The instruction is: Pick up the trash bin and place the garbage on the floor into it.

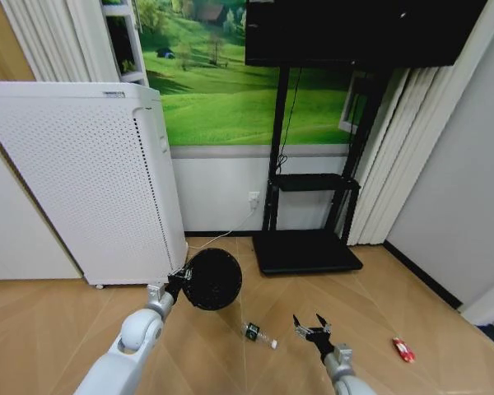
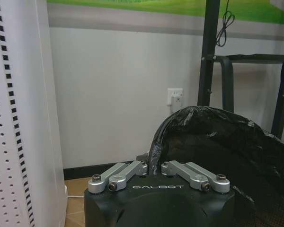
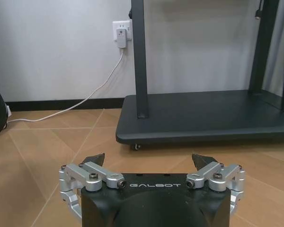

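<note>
My left gripper (image 1: 179, 281) is shut on the left rim of the black trash bin (image 1: 212, 278) and holds it off the floor beside the white appliance. In the left wrist view the fingers (image 2: 132, 169) pinch the bin's rim and its black liner (image 2: 217, 142). A small clear bottle with a green label (image 1: 259, 334) lies on the wooden floor just below the bin. My right gripper (image 1: 313, 324) hovers open and empty to the right of the bottle; in its wrist view my right gripper (image 3: 150, 161) has its jaws spread wide. A red wrapper (image 1: 403, 350) lies farther right.
A tall white perforated appliance (image 1: 82, 181) stands at the left. The black screen stand's base (image 1: 306, 251) sits against the back wall, with a cable running to a wall socket (image 3: 121, 32). A grey wall (image 1: 461, 206) closes the right side.
</note>
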Robot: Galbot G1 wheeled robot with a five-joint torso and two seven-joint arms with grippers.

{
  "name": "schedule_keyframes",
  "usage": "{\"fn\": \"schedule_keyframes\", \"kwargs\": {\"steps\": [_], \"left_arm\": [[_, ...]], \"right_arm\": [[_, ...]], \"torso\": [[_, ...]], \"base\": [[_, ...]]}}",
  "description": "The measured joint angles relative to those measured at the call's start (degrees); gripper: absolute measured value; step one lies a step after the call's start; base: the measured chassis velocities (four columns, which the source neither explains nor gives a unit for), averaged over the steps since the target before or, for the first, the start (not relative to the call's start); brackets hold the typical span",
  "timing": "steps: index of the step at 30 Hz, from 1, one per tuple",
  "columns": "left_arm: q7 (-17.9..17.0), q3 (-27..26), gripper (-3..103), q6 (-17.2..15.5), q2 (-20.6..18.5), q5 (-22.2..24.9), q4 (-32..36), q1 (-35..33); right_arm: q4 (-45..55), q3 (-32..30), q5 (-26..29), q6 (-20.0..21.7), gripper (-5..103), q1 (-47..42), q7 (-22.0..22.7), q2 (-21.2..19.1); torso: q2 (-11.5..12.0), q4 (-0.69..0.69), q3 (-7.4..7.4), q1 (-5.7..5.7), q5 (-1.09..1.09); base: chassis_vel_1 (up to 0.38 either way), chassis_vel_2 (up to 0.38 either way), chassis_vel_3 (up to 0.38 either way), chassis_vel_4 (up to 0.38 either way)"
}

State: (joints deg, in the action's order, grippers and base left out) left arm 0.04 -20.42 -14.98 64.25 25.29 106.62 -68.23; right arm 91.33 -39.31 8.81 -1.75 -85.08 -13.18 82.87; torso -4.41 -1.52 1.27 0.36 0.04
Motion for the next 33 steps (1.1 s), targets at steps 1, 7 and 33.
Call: {"fn": "schedule_keyframes", "kwargs": {"steps": [1,7,33], "left_arm": [[-0.06,0.00,7,0.00,-0.06,-0.01,-0.04,0.04],[0.44,2.69,7,0.23,-0.67,0.47,-2.41,3.49],[-1.39,19.57,7,-1.02,0.82,3.65,-9.74,22.14]], "right_arm": [[-0.22,0.12,-0.05,-0.33,100,0.01,0.03,0.12],[-1.24,1.73,-1.87,-0.21,100,0.07,-0.80,0.25],[-10.98,11.31,-14.21,-5.46,100,4.37,-26.99,-8.84]], "torso": [[0.00,0.00,0.00,0.00,-0.05],[0.01,-0.03,0.01,0.02,-0.04],[0.00,-0.01,0.00,0.00,-0.03]], "base": [[-0.267,0.264,0.256,-0.254],[-0.103,0.117,0.132,-0.088],[0.015,-0.011,-0.021,0.010]]}}
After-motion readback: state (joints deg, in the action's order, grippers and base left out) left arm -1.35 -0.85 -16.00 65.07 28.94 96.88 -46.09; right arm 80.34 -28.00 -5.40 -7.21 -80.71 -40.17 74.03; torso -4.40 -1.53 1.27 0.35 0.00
